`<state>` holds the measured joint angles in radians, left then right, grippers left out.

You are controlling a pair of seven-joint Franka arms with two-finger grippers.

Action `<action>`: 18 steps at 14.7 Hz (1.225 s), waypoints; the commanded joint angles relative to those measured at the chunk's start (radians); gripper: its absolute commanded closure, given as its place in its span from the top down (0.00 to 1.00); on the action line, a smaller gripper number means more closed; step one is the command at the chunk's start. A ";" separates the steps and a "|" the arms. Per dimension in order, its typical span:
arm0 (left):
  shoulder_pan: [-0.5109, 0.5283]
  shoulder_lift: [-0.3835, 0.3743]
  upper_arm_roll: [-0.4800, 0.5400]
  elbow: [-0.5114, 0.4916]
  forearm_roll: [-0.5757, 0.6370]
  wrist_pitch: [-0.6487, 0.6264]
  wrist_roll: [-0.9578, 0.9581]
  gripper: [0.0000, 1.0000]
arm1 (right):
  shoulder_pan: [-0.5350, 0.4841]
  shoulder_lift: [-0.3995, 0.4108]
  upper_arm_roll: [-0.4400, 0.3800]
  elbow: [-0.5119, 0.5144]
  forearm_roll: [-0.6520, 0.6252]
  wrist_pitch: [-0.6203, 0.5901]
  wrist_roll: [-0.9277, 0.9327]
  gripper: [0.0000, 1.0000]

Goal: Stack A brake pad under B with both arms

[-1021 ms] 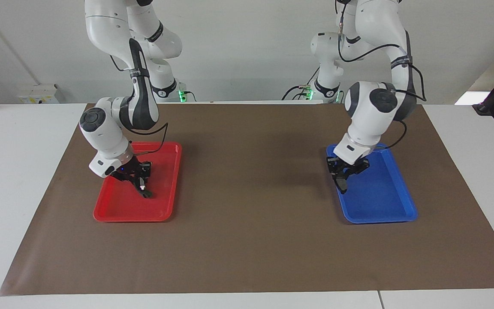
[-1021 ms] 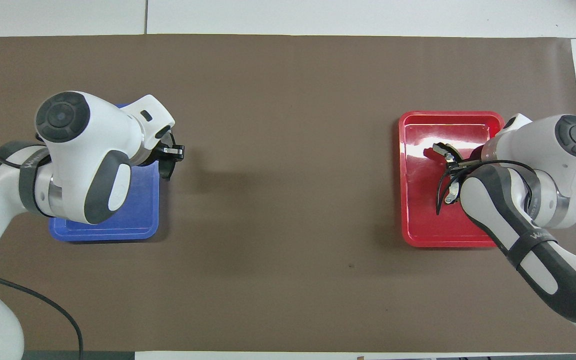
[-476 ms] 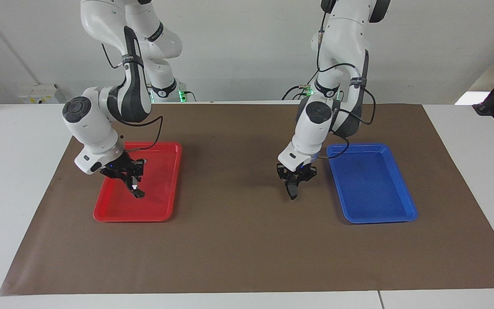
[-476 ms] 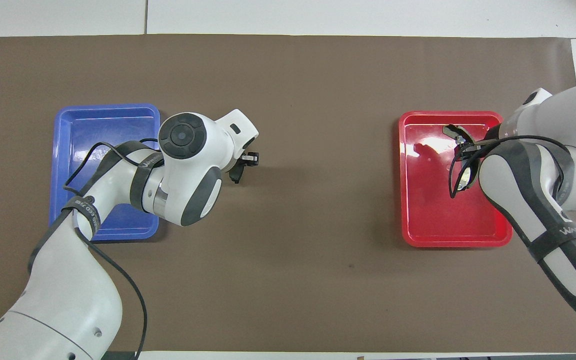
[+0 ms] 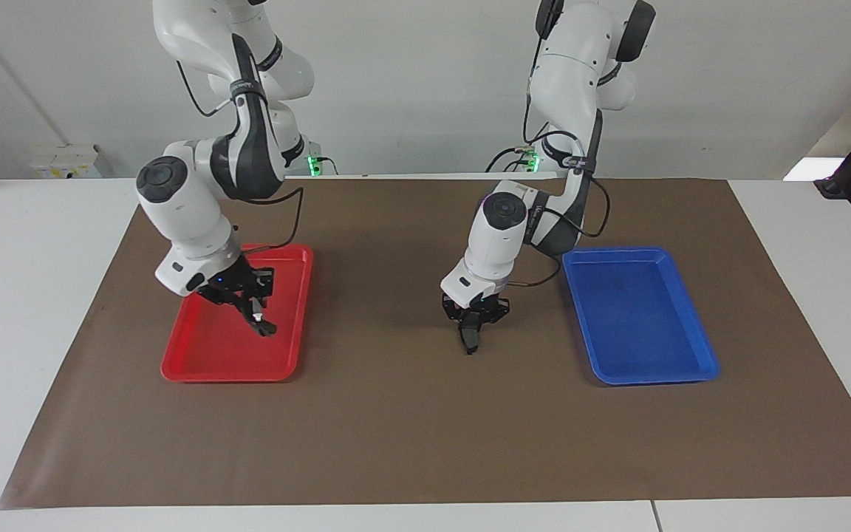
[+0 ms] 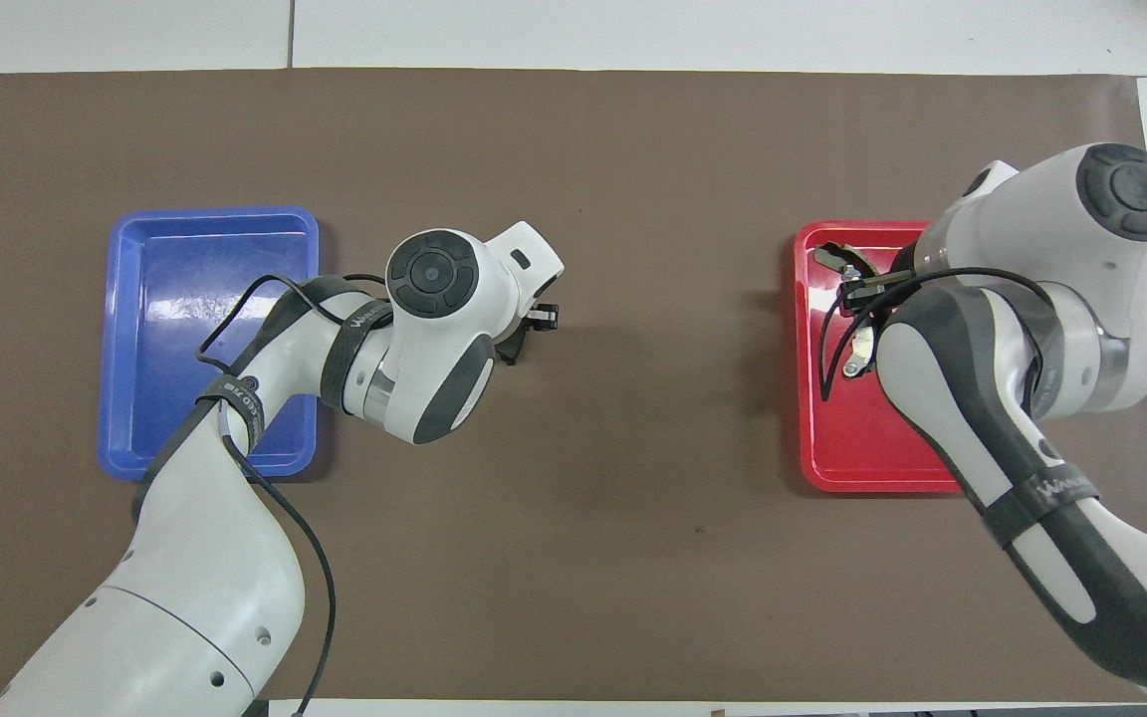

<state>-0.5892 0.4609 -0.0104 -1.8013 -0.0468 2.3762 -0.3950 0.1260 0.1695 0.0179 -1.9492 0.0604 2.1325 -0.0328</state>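
2 arms are at work here, and each hand holds 1 piece.

The left hand (image 5: 472,330) is up over the bare brown mat (image 5: 396,428) on the surface, between the 2 trays and closer to the blue tray (image 5: 654,373). Its fingers are pinched on the A brake pad (image 5: 468,341), the small dark piece. The pad hangs under the fingers with its long side pointing down at the mat, not lying flat. It looks close to the mat, but I cannot tell if it touches.

The right hand (image 5: 253,314) is over the red tray (image 5: 196,366), toward the right arm's end of the surface. Its fingers are clamped on B (image 5: 264,327), the long curved piece with a shiny spot. B tilts down and is lifted off the tray floor.

The 2 pieces are well apart. A has to go at the bottom, so I think A must be laid down flat first. Then B has to travel sideways, away from the red tray and toward the middle, to sit on top. The left hand is the nearer 1 to that middle spot.
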 commanded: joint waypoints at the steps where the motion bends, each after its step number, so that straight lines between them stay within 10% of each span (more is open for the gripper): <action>1: -0.023 0.012 0.015 0.005 -0.013 -0.003 -0.019 0.52 | 0.055 0.011 0.002 0.029 0.024 0.021 0.063 0.00; 4: -0.017 -0.005 0.018 0.005 -0.013 -0.032 -0.027 0.99 | 0.119 0.076 0.002 0.101 0.024 0.020 0.113 0.00; 18: 0.504 -0.289 0.029 0.200 0.002 -0.661 0.562 0.99 | 0.391 0.376 0.002 0.389 0.068 0.105 0.582 0.00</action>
<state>-0.1430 0.1767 0.0296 -1.6672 -0.0467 1.8146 0.0971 0.4977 0.5191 0.0215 -1.6005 0.0828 2.2252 0.4989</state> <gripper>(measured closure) 0.009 0.568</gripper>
